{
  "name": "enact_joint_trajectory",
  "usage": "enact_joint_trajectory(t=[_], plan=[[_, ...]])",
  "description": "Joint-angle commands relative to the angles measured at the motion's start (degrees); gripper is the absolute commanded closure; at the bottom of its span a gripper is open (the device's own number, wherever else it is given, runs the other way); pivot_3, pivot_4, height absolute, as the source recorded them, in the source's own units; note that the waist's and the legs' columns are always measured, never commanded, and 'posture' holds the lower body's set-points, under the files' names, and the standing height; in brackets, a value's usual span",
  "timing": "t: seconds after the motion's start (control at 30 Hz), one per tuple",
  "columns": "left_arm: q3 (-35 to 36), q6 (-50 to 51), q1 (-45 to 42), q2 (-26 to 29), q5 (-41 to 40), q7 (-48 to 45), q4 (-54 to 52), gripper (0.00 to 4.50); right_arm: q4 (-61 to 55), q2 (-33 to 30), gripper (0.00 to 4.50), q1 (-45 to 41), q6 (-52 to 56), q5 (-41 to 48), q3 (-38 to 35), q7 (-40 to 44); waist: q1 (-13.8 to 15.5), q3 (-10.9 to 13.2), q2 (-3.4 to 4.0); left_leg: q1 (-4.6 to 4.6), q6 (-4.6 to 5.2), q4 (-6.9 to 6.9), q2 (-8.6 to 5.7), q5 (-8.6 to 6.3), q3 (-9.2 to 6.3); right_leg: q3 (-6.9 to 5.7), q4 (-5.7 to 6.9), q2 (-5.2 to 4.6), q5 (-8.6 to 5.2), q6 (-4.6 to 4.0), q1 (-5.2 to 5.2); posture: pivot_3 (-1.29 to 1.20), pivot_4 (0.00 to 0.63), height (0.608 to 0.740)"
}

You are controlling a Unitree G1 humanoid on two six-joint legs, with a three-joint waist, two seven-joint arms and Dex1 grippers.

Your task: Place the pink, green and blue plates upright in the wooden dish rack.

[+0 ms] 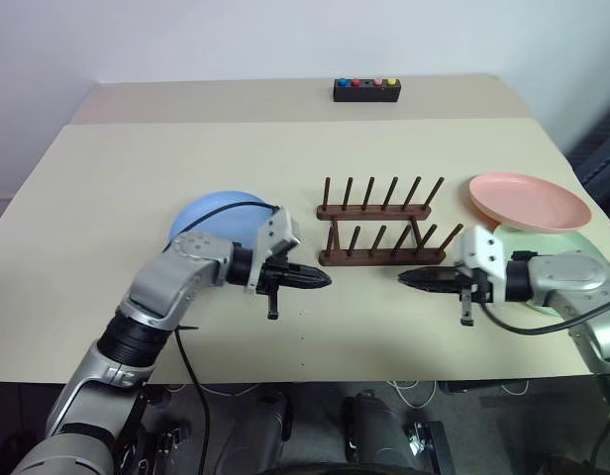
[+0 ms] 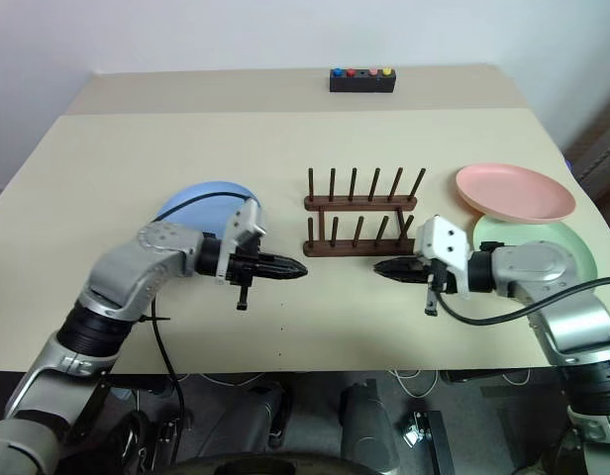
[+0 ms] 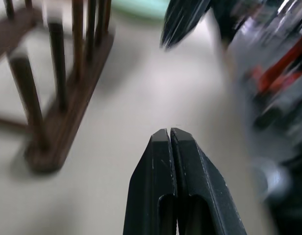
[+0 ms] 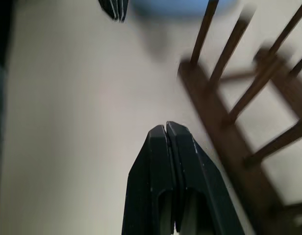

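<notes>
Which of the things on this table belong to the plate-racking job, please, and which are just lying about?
Part of the job:
pink plate
green plate
blue plate
wooden dish rack, no plates in it

Just lying about:
black box with coloured buttons, at the table's far edge

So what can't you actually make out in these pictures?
- Blue plate: its near side is hidden behind the left arm, head views.
- Green plate: largely covered by the pink plate and the right arm, so whether they touch is unclear.
- Black box: buttons too small to read.
- Wooden dish rack: blurred and cut off in the left wrist view.
</notes>
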Motion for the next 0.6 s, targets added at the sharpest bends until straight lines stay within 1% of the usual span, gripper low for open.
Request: enact_joint_trajectory(t=[0.03,0.07,0.17,0.33,0.4,0.5,0.6], plan=[[-4.7,-9.5,-1.7,-1.4,10.3,5.1,4.6,4.47,1.6,0.8,4.50,-2.7,-1.6,-5.5,2.5,-3.0,0.1,0.0,0.00,0.01,0.00,0.00,0.00,0.00,0.02,0.01,-0.01,-0.01,0.00,0.00,0.01,0.00,0.150,0.740],[-5.3,-11.3,-2.2,-2.2,12.2,6.5,6.3,4.47,2.0,0.8,4.50,-3.1,-2.7,-7.5,3.7,-3.6,0.1,0.0,0.00,0.00,0.00,0.00,-0.01,0.00,0.03,0.01,-0.01,-0.01,0.00,0.00,0.00,0.00,0.150,0.740],[-4.1,-13.5,-2.7,-5.0,13.6,8.9,8.8,4.47,4.7,1.3,4.50,-4.3,-5.3,-11.4,5.8,-4.9,0.1,0.0,-0.01,-0.03,0.00,0.01,-0.01,0.00,0.00,0.01,-0.02,0.00,0.00,0.00,-0.02,0.00,0.150,0.740],[-3.6,-17.5,-4.2,-6.8,17.0,10.9,14.3,4.47,11.8,2.6,4.50,-8.2,-11.8,-19.3,8.7,-8.8,0.0,0.0,-0.01,-0.04,-0.01,0.01,-0.01,0.00,0.02,0.01,0.01,0.02,0.00,0.01,-0.06,0.00,0.150,0.740],[-3.6,-19.3,-5.0,-7.6,18.8,12.6,17.1,4.47,15.1,3.5,4.50,-9.9,-14.6,-22.2,9.7,-10.8,-0.1,0.0,-0.01,-0.04,-0.01,0.00,-0.01,0.01,0.03,0.00,0.02,0.05,0.00,0.01,-0.07,0.00,0.150,0.740],[-5.3,-23.6,-6.1,-8.3,23.1,14.9,21.7,4.47,21.1,5.5,4.50,-13.4,-19.5,-27.0,11.3,-15.0,-0.1,0.0,-0.03,-0.02,-0.01,0.02,-0.01,0.01,0.06,0.00,0.05,0.06,0.01,0.01,-0.07,0.00,0.150,0.740],[-4.2,-25.0,-7.4,-10.5,23.7,16.5,25.6,4.47,27.3,7.9,4.50,-17.5,-23.5,-31.2,13.0,-18.9,-0.1,0.0,-0.05,0.06,-0.03,0.03,-0.01,0.02,0.11,0.00,0.10,0.08,0.01,0.01,-0.01,0.00,0.150,0.740]])
